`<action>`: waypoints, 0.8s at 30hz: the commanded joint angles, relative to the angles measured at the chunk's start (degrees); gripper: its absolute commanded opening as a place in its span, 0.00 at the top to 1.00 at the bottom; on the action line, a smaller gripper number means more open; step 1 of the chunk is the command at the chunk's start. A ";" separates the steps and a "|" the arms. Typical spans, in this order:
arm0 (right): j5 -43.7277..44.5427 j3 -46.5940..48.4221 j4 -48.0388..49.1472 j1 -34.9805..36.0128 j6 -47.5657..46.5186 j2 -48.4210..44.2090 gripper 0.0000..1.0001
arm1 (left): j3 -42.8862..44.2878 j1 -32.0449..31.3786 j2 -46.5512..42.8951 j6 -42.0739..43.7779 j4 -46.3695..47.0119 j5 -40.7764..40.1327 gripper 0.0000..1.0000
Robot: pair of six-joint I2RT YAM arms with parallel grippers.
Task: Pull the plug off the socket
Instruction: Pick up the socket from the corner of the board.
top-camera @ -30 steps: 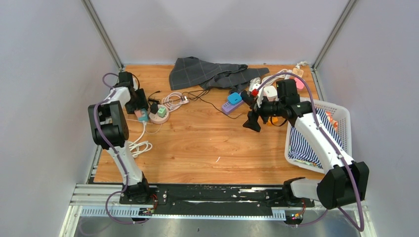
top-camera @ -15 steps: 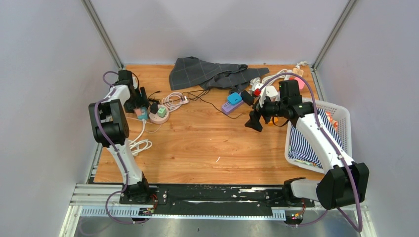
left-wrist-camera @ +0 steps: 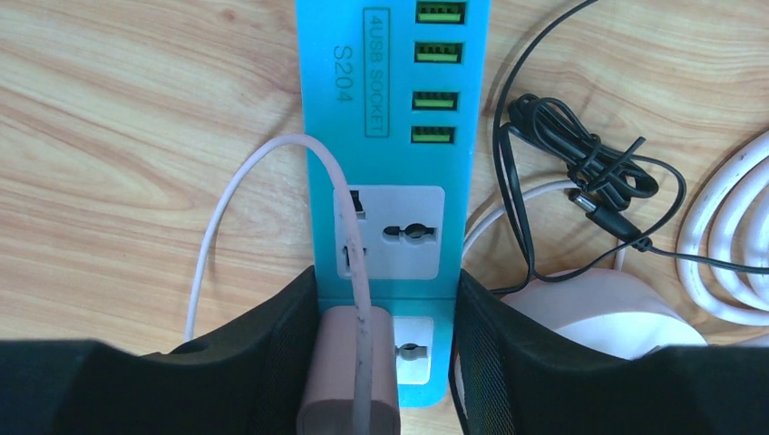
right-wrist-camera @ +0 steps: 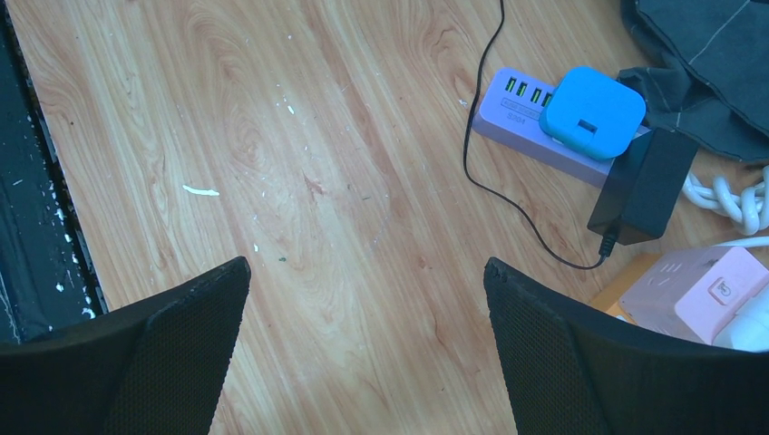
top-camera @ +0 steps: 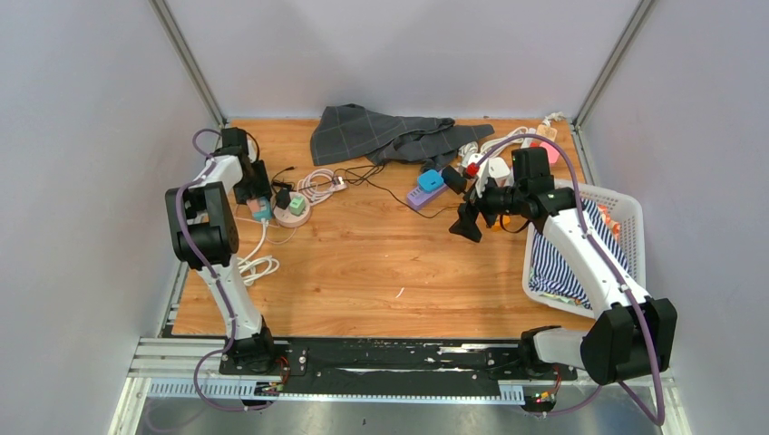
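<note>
In the left wrist view a teal power strip (left-wrist-camera: 390, 91) lies on the wood with a pink plug (left-wrist-camera: 349, 372) and its pink cable in the nearest socket. My left gripper (left-wrist-camera: 388, 290) straddles that end. Its pads press both long sides of the strip, and the left pad also touches the plug. A gap remains between the plug and the right pad. In the top view the left gripper (top-camera: 258, 195) is at the far left, over the strip (top-camera: 261, 212). My right gripper (top-camera: 464, 217) hovers open and empty over bare wood (right-wrist-camera: 365, 272).
A pink round hub (left-wrist-camera: 598, 308), a black cable (left-wrist-camera: 580, 163) and a white coiled cable (left-wrist-camera: 725, 236) lie right of the strip. A purple strip (right-wrist-camera: 517, 113) with a blue adapter (right-wrist-camera: 594, 109) and a black adapter (right-wrist-camera: 644, 186), a grey cloth (top-camera: 381, 136) and a white basket (top-camera: 626, 213) are nearby.
My right gripper has shifted slightly to the right. My left gripper stays at the teal strip with hardly any movement.
</note>
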 commanded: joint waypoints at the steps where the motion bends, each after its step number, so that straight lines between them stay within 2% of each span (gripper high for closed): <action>1: -0.40 -0.83 0.42 -0.80 0.71 -0.62 0.00 | -1.61 0.16 4.91 0.92 -1.38 -1.42 0.74; 5: -0.62 -0.78 0.42 -0.80 0.80 -0.58 0.00 | -1.13 0.29 2.61 0.76 -1.39 -3.69 0.92; 8: -1.03 -0.86 0.50 -0.80 1.02 -0.66 0.00 | -0.26 0.33 0.00 0.70 -1.39 -5.97 1.00; 15: -1.53 -1.08 0.67 -0.80 1.38 -1.06 0.00 | 1.22 0.42 -5.67 0.24 -0.78 -10.00 1.00; 24: -2.40 -1.49 0.69 -0.86 1.67 -1.48 0.00 | 0.67 0.51 -13.73 0.52 -0.07 -10.79 1.00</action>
